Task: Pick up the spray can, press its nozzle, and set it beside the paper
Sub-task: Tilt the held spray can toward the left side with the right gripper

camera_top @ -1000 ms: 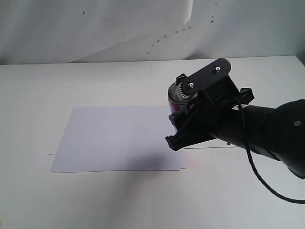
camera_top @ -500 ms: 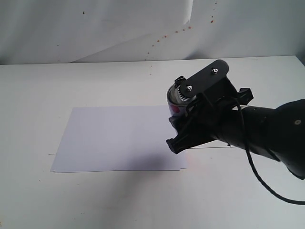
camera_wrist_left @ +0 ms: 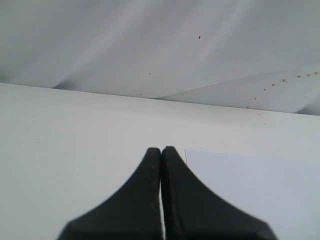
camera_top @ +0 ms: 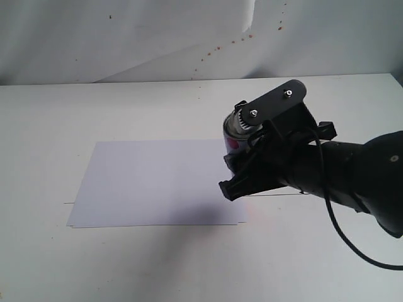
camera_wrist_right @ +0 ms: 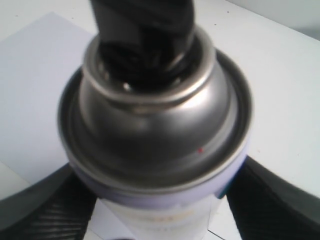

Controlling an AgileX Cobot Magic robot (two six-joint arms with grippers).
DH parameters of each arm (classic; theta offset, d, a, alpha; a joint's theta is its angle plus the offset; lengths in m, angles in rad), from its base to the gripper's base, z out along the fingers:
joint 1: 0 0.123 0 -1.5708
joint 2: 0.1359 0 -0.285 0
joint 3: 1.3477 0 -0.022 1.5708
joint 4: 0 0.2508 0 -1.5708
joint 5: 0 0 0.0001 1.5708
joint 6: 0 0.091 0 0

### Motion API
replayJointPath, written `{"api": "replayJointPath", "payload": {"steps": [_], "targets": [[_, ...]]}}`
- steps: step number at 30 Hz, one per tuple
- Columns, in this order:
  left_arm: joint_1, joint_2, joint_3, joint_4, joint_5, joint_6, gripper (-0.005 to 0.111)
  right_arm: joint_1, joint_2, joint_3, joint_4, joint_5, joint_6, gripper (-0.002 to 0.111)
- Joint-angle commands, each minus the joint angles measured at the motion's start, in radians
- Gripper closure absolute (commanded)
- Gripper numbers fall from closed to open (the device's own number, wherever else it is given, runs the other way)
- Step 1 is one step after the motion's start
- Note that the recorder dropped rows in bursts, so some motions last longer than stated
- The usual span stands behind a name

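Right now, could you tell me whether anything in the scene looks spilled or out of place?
Small red specks dot the white backdrop behind the table, like stray spray. The spray can looks undamaged; nothing else stands out.

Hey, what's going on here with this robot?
The right gripper is clamped around a spray can, holding it roughly upright at the right edge of a sheet of paper that lies on the white table. Nothing can be seen pressing the can's black nozzle. The left gripper is shut and empty well away from the paper, taking no part. Whether the can is lifted or resting is unclear.
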Motion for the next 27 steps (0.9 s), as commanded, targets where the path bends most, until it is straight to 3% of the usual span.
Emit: {"api": "replayJointPath", "payload": {"steps": [1,12,20,27], "targets": [[0.000,0.000,-0.001,0.004,0.004,-0.001,0.107,0.001,-0.008,-0.011,0.018,-0.013,0.004,0.108],[0.000,0.000,-0.001,0.004,0.004,-0.003,0.107,0.001,-0.008,-0.011,0.006,-0.026,0.080,0.108],[0.000,0.000,-0.001,0.004,0.004,-0.003,0.107,0.001,-0.008,-0.011,-0.238,-0.038,0.173,0.108],[0.000,0.000,-0.001,0.004,0.004,-0.001,0.107,0.001,-0.002,-0.011,-0.255,-0.061,0.108,0.108]]}}
